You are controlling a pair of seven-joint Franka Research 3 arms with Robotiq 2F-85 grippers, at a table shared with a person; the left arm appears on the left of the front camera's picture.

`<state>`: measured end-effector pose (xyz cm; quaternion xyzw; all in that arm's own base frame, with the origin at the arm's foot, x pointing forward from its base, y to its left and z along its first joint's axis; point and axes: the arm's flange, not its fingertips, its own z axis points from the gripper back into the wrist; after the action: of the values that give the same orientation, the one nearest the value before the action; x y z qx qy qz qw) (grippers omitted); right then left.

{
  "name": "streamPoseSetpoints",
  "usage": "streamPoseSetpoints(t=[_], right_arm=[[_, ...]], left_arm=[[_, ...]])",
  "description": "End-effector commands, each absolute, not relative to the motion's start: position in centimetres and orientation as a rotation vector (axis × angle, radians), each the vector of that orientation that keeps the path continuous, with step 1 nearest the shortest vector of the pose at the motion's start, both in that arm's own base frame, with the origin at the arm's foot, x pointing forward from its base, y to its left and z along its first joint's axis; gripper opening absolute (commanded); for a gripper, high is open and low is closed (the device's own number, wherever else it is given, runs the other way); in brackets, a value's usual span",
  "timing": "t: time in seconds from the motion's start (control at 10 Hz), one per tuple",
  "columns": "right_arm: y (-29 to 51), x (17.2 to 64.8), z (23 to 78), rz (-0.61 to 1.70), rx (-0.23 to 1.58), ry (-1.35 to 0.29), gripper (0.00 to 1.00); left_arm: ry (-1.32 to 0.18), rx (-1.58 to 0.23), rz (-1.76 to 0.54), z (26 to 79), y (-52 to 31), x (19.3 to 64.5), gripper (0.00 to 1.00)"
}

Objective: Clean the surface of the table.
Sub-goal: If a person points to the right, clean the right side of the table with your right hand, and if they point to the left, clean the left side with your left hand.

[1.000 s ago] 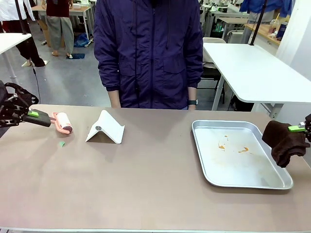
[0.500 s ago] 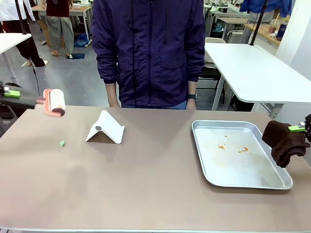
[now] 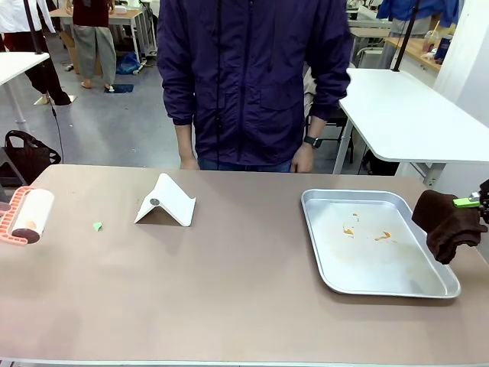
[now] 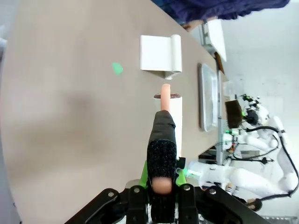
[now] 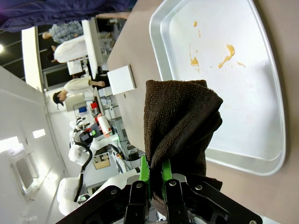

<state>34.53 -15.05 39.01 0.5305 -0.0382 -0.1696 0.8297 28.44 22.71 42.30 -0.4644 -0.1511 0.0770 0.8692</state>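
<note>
Far left of the tray (image 3: 397, 264), a lint roller (image 3: 29, 213) is clamped by its handle in the left gripper (image 4: 162, 176), held well above the table (image 3: 229, 298) the tray sits on. A green scrap (image 3: 98, 226) and a white stand (image 3: 165, 201) are seen nearer the tray. Just right of it, a brown cloth (image 3: 449, 228) is pinched tight in the right gripper (image 5: 154, 170).

The table (image 3: 229, 306) lies open along its near edge and middle — a white stand (image 3: 165, 201) blocks the far-left part, a metal tray (image 3: 397, 264) the right edge.
</note>
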Motion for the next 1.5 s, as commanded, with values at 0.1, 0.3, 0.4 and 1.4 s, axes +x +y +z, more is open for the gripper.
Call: streamPoseSetpoints(t=[0.1,0.3,0.4,1.4], right_arm=[[-15.0,34.3,39.2,-0.361,1.119,-0.089,0.11],[-15.0,34.3,39.2,-0.361,1.119,-0.089,0.11],[-15.0,34.3,39.2,-0.361,1.119,-0.089,0.11],[-15.0,34.3,39.2,-0.361,1.119,-0.089,0.11]], left_arm=[[-0.316,-0.972,0.161,42.3,22.7,28.4,0.22],[-0.316,-0.972,0.161,42.3,22.7,28.4,0.22],[-0.316,-0.972,0.161,42.3,22.7,28.4,0.22],[-0.306,-0.777,0.204,37.6,21.7,34.7,0.22]])
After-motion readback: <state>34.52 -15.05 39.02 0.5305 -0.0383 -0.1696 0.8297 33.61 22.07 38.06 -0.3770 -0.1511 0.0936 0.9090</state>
